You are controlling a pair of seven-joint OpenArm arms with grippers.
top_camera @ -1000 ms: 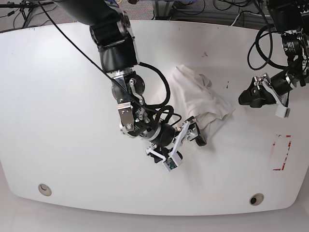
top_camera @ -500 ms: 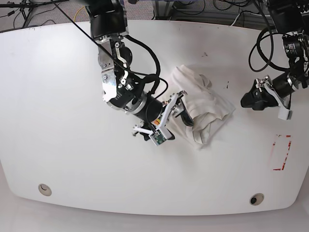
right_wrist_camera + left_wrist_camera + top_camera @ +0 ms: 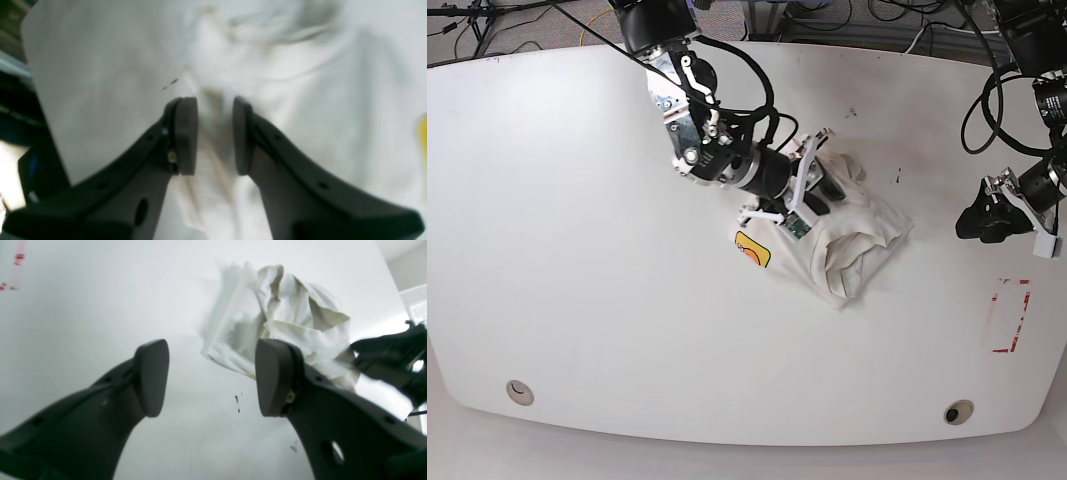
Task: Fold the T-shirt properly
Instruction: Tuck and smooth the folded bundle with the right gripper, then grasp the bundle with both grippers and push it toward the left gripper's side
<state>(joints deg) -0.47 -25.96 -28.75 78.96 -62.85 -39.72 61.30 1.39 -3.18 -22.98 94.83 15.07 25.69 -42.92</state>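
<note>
Near table edge: the white rounded tabletop [image 3: 577, 300] runs along the bottom of the base view, with wide bare surface at lower left and lower centre.
Lower right: red tape marks [image 3: 1010, 315] lie on the table, well apart from the cloth.
Cloth: the off-white crumpled cotton T-shirt [image 3: 852, 235] sits a little right of centre in the base view, bunched into a heap, with a yellow-orange printed patch showing at its lower-left edge.
Long axis: the heap runs from upper left to lower right in the base view; neck and hem cannot be told apart.
Right gripper: the black right gripper [image 3: 209, 133] is above the upper-left part of the heap, its pads close together with nothing held between them.
Left gripper: the black left gripper [image 3: 210, 376] is at the right edge of the base view, clear of the cloth, its fingers spread with bare table between them.
Far edge: the table's back rim lies along the top, cables behind it.
</note>
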